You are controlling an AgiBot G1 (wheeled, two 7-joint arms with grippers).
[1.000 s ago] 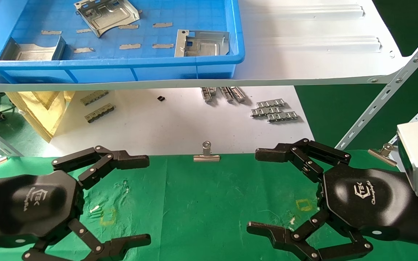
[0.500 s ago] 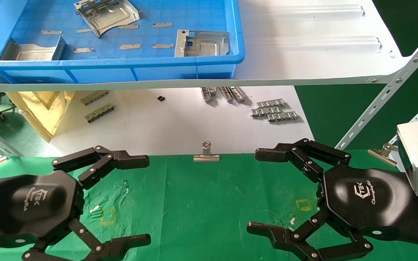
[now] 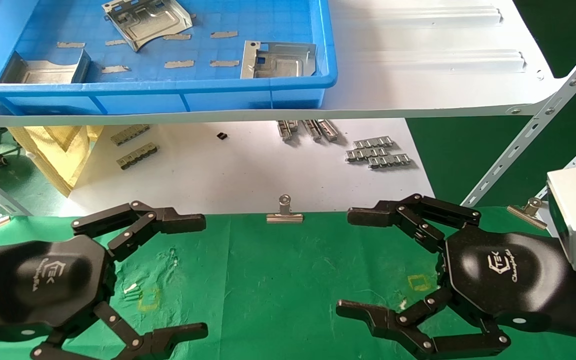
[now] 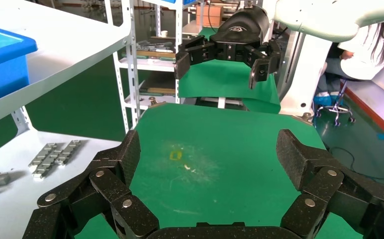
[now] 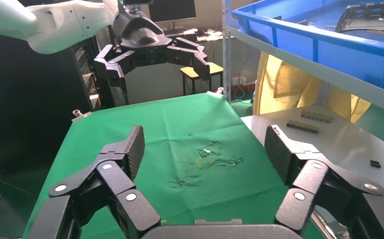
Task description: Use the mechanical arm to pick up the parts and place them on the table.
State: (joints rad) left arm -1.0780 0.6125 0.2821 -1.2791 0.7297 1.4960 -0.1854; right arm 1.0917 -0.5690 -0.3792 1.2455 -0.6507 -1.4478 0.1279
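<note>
Three silver-grey stamped parts lie in a blue tray (image 3: 168, 92) on the white shelf: one at the far middle (image 3: 145, 22), one at the near right (image 3: 278, 60), one at the near left (image 3: 43, 70). One part also shows in the right wrist view (image 5: 374, 15). My left gripper (image 3: 200, 275) is open and empty, well above the left of the green table (image 3: 278, 280). My right gripper (image 3: 345, 262) is open and empty over the table's right side. Each wrist view shows its own open fingers (image 4: 125, 159) (image 5: 133, 147) over bare green cloth.
The white shelf (image 3: 418, 75) overhangs a white sheet surface holding small ribbed metal strips (image 3: 378, 152). Binder clips (image 3: 284, 212) (image 3: 528, 207) sit on the cloth's far edge. Slanted shelf struts (image 3: 533, 135) rise at the right. A yellow bag (image 3: 53, 150) lies at the left.
My right gripper has closed very slightly, its fingers still spread. The left gripper and the parts have not moved.
</note>
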